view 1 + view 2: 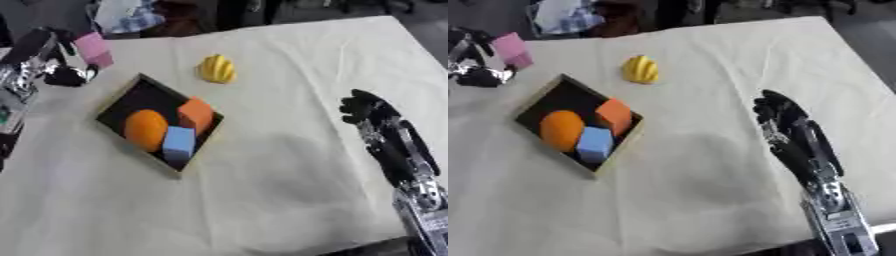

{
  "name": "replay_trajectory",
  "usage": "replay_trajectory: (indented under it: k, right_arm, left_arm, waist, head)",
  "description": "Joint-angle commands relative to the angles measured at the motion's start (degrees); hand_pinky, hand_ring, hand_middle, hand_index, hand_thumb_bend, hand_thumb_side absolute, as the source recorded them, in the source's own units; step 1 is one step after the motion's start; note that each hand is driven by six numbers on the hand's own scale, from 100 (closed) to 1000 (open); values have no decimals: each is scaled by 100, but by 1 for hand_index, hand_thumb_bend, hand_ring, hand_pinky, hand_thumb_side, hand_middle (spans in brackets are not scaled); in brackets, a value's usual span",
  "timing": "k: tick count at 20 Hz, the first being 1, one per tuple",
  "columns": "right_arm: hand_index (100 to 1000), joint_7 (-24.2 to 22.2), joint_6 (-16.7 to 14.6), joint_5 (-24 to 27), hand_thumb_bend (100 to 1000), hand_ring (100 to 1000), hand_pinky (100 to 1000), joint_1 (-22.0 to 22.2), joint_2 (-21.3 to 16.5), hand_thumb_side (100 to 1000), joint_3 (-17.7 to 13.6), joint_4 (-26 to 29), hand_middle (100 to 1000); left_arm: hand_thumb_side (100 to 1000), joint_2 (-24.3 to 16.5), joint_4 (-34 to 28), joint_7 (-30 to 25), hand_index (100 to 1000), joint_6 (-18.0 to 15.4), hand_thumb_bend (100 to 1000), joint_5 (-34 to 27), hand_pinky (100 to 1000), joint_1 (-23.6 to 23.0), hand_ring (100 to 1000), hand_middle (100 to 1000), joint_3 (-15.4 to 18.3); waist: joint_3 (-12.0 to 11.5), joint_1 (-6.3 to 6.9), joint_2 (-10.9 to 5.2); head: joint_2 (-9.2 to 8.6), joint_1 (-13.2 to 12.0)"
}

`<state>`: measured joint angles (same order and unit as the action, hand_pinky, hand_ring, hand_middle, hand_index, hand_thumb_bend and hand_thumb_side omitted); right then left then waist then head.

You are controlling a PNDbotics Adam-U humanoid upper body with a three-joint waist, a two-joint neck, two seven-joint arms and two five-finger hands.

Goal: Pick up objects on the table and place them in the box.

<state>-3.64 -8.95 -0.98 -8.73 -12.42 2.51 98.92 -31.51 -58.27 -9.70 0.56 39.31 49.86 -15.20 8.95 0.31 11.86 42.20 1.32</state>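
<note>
The left hand (66, 70) is closed on a pink block (93, 49), raised near the box (114, 107), seemingly to drop it beside the three pieces inside, the yellow croissant (217, 68) waits on the cloth (289, 165), and the right hand (785, 120) rests open.

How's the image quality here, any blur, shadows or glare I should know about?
Left eye view: soft throughout; the left hand holding the pink block smears most. Right eye view: equally soft; a faint broad shadow lies on the cloth beside the right hand. No glare in either.
</note>
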Motion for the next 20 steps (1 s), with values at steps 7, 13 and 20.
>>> replay_trajectory:
  k: [7,13,20]
  right_arm:
    - [885,-17,-15,-3,100,818,817,-64,-93,586,-28,61,771]
    - [886,-19,-15,-5,100,817,817,-58,-87,586,-31,52,771]
    - [886,-4,-16,-10,100,817,817,-47,-89,585,-51,43,771]
  left_arm:
    - [270,-160,-798,-1393,721,-319,379,175,694,-75,542,600,-480]
    - [372,-106,-621,-1530,795,-391,469,340,717,-197,611,684,-524]
    - [630,-269,-1130,-1372,929,-372,708,307,788,-489,712,823,-189]
  waist:
    - [22,70,-80]
    - [16,73,-94]
    - [-61,54,-91]
  head:
    - [-66,35]
    - [-58,55]
    - [-42,74]
